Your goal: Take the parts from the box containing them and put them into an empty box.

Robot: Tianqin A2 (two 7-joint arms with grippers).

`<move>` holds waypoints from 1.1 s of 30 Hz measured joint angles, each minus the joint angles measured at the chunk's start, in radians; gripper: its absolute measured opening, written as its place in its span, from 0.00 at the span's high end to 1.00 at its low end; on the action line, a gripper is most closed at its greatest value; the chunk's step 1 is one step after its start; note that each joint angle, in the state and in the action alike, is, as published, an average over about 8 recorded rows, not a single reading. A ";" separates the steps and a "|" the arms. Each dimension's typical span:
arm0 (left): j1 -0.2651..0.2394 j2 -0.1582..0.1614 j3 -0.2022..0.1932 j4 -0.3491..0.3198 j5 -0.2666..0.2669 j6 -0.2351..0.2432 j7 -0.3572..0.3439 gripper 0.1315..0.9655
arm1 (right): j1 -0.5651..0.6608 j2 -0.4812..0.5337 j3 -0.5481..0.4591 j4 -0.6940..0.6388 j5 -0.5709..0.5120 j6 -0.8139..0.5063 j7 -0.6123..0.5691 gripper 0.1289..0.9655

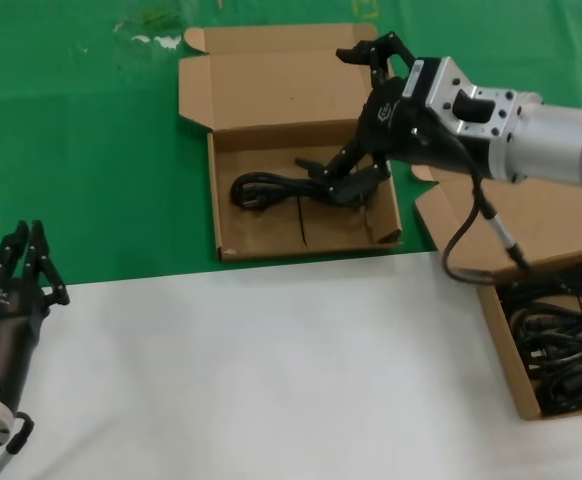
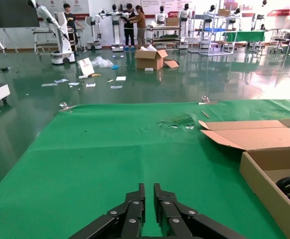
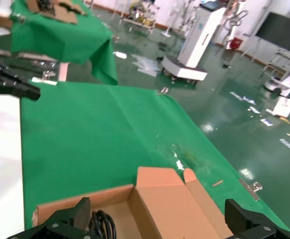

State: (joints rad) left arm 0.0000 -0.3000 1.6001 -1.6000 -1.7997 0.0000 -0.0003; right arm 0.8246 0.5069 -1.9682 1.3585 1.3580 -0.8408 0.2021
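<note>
A flat cardboard box [image 1: 226,215] with a plain lid and a small ear flap lies on the green cloth. It holds one coiled black cable [image 1: 276,188]. My right gripper [image 1: 331,118] is open over this box, with its lower finger high above the cable's right end and nothing held. The right wrist view shows the wide-spread gripper [image 3: 160,224], the cable [image 3: 102,224] and the box lid [image 3: 170,199]. A second cardboard box [image 1: 506,355] at the right holds several cable bundles [image 1: 561,350]. My left gripper [image 1: 29,240] is parked at the lower left, shut and empty.
The near half of the table is covered in white [image 1: 271,370] and the far half in green cloth [image 1: 81,150]. The left wrist view shows the shut left gripper [image 2: 149,191] above the green cloth, with the middle box's wall [image 2: 264,174] off to one side.
</note>
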 joint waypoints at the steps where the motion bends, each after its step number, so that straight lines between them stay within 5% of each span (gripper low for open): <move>1: 0.000 0.000 0.000 0.000 0.000 0.000 0.000 0.95 | -0.010 -0.003 0.004 0.003 0.005 0.010 -0.002 0.09; 13: 0.000 0.000 0.000 0.000 0.000 0.000 0.000 0.84 | -0.147 -0.037 0.066 0.043 0.079 0.150 -0.036 0.02; 33: 0.000 0.000 0.000 0.000 0.000 0.000 0.000 0.33 | -0.383 -0.096 0.171 0.112 0.205 0.390 -0.094 0.00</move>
State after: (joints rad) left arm 0.0000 -0.3000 1.6000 -1.6000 -1.7998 0.0000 0.0000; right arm 0.4416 0.4109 -1.7976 1.4704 1.5628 -0.4511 0.1084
